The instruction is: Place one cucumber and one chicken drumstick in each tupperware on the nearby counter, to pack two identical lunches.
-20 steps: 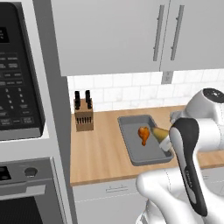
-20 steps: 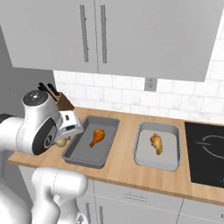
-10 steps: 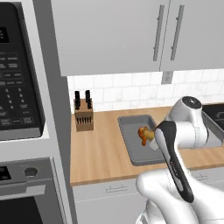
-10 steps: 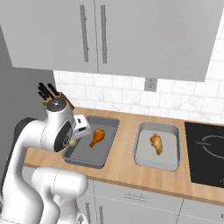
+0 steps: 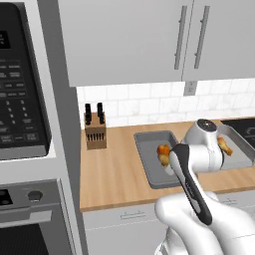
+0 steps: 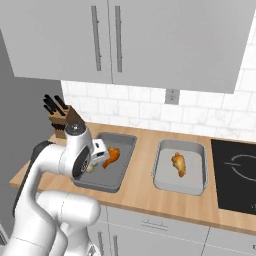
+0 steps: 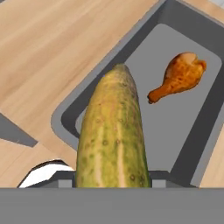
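Cucumber [image 7: 113, 135] held upright along the hand view, yellow-green, speckled, its rounded tip over the near corner of a grey tupperware [image 7: 192, 144]. Claw [image 7: 111, 183] clenched on the cucumber's lower end; fingertips showing on either side of the cucumber at the view's bottom edge.

In the hand view a chicken drumstick [image 7: 178, 76] lies on that tray's floor at about 3 o'clock from the cucumber tip, apart from it, bulbous end up-right, thin end pointing back toward the cucumber.

Right base view: the hand hangs over the left tupperware [image 6: 121, 165]; a pale bit of cucumber [image 6: 90, 168] shows just below the wrist, over the tray's near left part. Drumstick [image 6: 112, 156] in the same tray, at 2 o'clock from that. Second tupperware [image 6: 162, 180] well to the right on the table [image 6: 135, 192], holding its own drumstick [image 6: 178, 164] near the middle.

Left base view: arm covers much of the trays; drumstick [image 5: 162, 152] just visible beside the wrist.

Knife block [image 5: 94, 130] stands at the table's back left. Black cooktop [image 6: 235, 175] at 3 o'clock of the right tray. White cabinets [image 6: 125, 40] above
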